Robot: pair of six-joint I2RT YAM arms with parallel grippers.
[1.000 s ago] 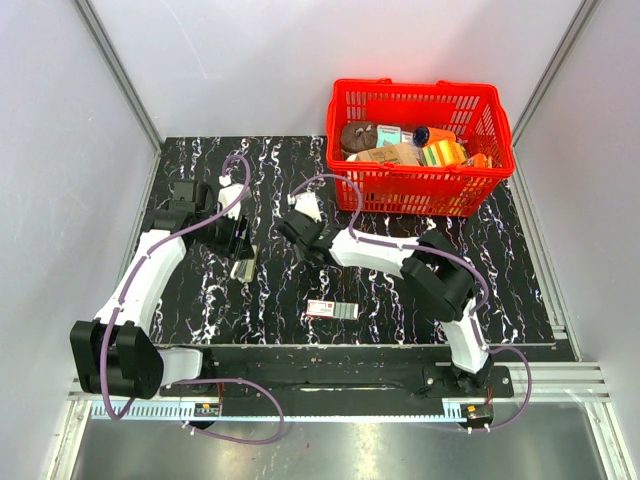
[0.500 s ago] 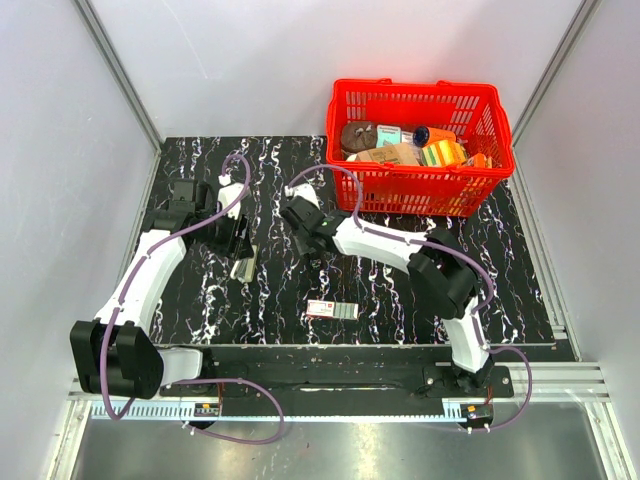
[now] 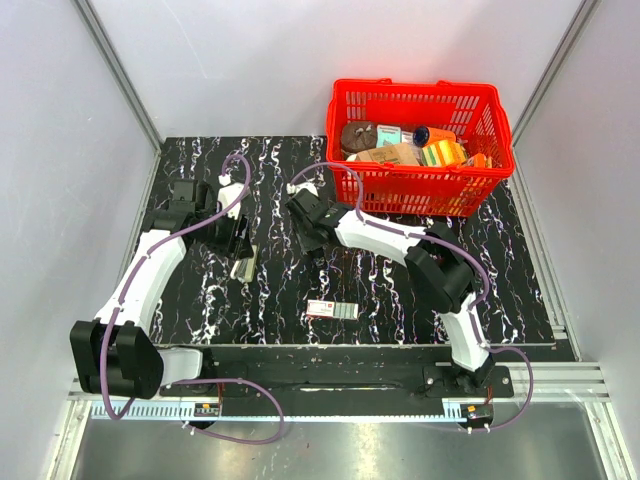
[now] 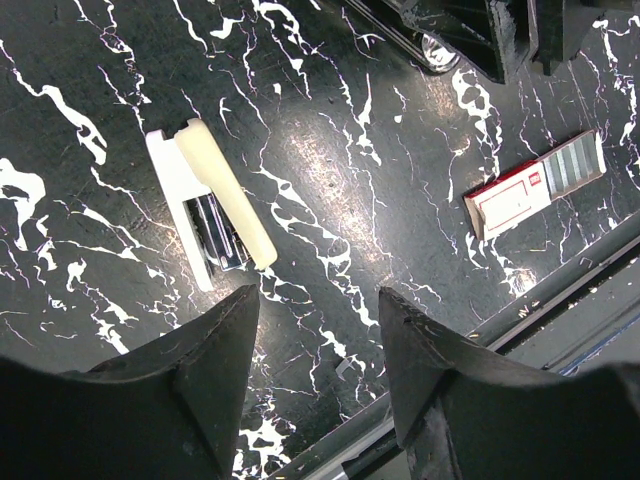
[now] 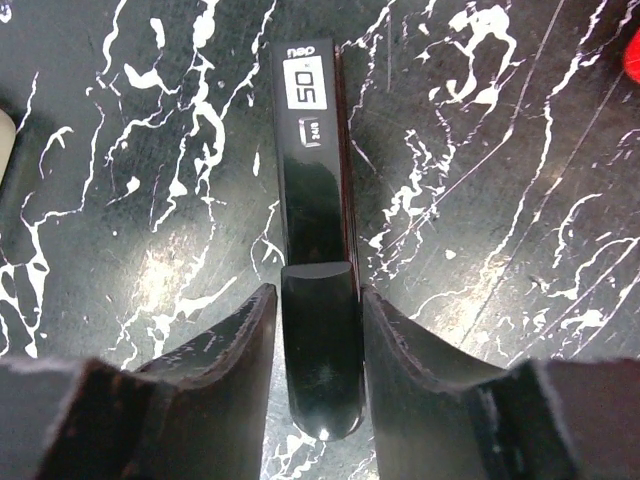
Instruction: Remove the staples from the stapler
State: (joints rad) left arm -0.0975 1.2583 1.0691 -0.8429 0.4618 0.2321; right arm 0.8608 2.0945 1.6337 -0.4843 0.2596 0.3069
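Right gripper (image 5: 318, 305) sits around the stapler (image 5: 312, 180) in the middle of the desk (image 3: 270, 300). I cannot tell if it pinches yet. I should squeeze both sides evenly.

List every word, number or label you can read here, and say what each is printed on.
"50": in a white panel on top of the black stapler.
"neo", or close to it: small word above that panel; the last letter is unclear.
Small mark under the panel: too blurred to read.
Print on the red and white staple box: too small to read.
Labels on the packages in the red basket: too small to read.
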